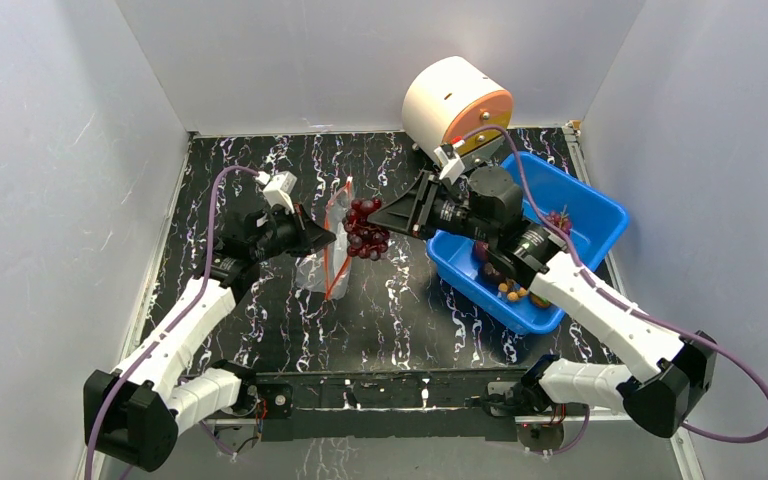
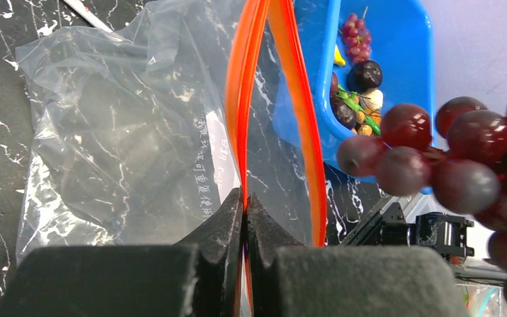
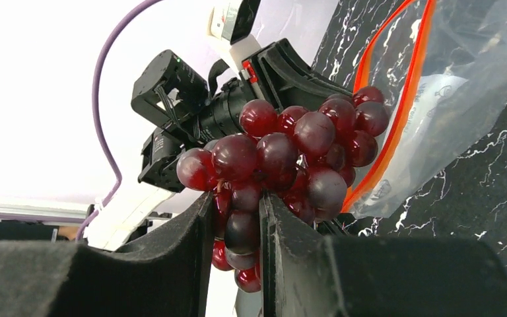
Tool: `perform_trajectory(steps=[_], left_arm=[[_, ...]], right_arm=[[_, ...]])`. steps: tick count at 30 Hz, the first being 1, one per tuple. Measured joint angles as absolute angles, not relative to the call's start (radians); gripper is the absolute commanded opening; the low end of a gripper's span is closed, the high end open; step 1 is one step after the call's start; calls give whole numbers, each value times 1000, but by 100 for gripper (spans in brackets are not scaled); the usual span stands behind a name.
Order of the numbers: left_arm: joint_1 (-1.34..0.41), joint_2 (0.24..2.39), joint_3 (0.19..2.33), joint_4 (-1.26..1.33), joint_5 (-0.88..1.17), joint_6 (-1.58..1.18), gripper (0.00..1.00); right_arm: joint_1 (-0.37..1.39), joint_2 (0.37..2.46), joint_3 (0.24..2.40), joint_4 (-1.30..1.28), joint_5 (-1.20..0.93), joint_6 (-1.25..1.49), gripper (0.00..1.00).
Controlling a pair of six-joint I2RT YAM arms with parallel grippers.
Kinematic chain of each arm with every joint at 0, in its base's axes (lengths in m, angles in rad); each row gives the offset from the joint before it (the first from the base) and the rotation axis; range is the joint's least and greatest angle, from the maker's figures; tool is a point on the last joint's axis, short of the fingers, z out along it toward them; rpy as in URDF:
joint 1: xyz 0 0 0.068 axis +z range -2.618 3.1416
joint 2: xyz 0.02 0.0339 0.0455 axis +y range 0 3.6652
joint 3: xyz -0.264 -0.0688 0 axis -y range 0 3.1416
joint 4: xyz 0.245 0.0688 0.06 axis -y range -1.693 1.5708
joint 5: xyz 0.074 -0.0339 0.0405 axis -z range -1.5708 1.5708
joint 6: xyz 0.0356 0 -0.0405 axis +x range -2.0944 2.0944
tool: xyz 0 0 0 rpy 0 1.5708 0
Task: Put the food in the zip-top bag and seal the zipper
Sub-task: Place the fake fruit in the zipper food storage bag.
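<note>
The grape bunch point(image 3: 284, 152) sits mid-frame in the top view, pinched between the 2 fingers of the right gripper point(image 3: 236, 214), just beside the mouth of the zip-top bag point(image 1: 312, 268). The zipper point(image 2: 237, 99) is split into 2 orange strips and gapes wide. The left gripper point(image 2: 245, 211) is clamped tight on 1 strip at the rim. At the right of the frame, the blue bin point(image 1: 600, 215) has more toy food point(image 2: 360, 79) in it. A round white-and-orange drum point(image 1: 455, 100) sits top centre.
</note>
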State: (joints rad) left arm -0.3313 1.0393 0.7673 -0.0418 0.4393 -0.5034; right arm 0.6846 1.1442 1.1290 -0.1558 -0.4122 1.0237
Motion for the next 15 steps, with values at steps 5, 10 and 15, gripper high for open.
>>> perform_trajectory(steps=[5, 10, 15], left_arm=[[-331, 1045, 767, -38, 478, -510, 0], [-331, 1049, 764, -50, 500, -508, 0], [-331, 1013, 751, -60, 502, -508, 0]], right_arm=[[709, 1189, 1119, -110, -403, 1024, 12], [711, 1242, 1084, -90, -398, 1029, 12], [712, 1259, 1082, -119, -357, 1021, 13]])
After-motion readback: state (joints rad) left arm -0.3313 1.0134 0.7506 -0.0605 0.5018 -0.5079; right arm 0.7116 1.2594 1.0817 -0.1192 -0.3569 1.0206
